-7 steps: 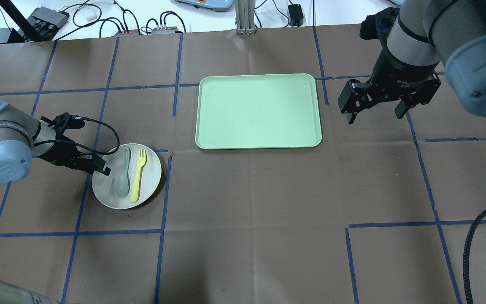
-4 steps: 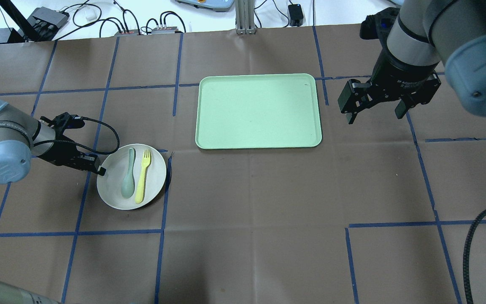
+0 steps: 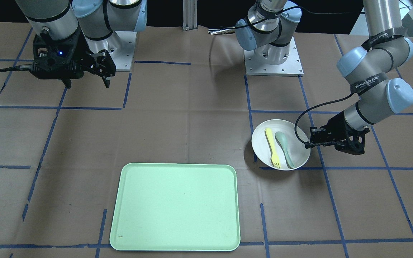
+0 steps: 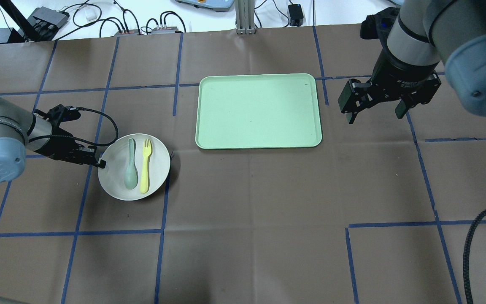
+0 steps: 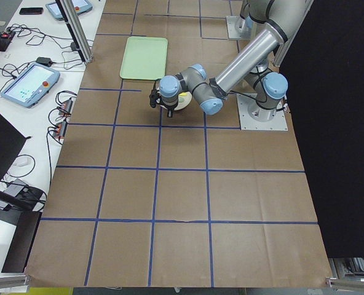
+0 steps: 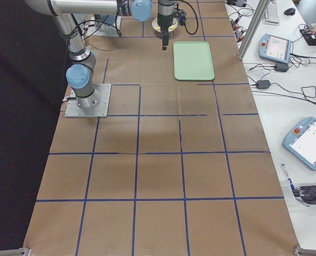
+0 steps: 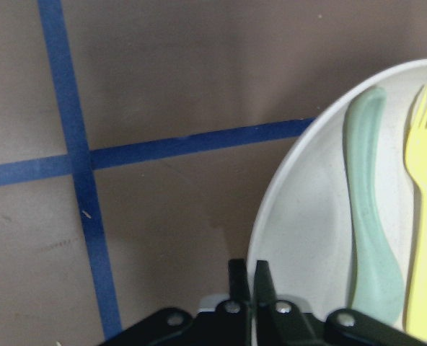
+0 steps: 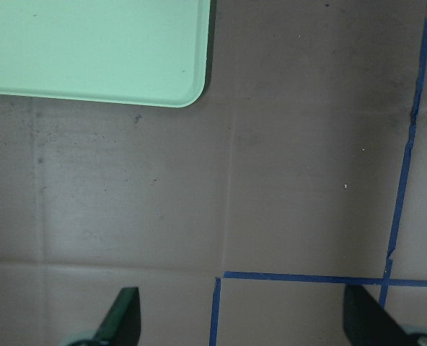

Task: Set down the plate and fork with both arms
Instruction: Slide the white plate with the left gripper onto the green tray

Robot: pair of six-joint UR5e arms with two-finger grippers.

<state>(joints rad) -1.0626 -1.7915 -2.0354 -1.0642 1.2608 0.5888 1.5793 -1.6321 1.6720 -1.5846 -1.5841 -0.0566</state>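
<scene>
At the brown counter, the left tool is clamped on the rim of the plate.
The light-green tray lies between the two tools, nearer the right tool, whose jaws stand wide apart, holding nothing. On the plate, the grey-green spoon lies nearer the left tool; the yellow fork lies just beyond it.

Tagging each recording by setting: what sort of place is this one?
Probably a robotics lab workcell, not a dining room: the table is papered brown and gridded with blue tape, the left arm and right arm stand on bolted base plates, and teach pendants and cables lie alongside.
</scene>
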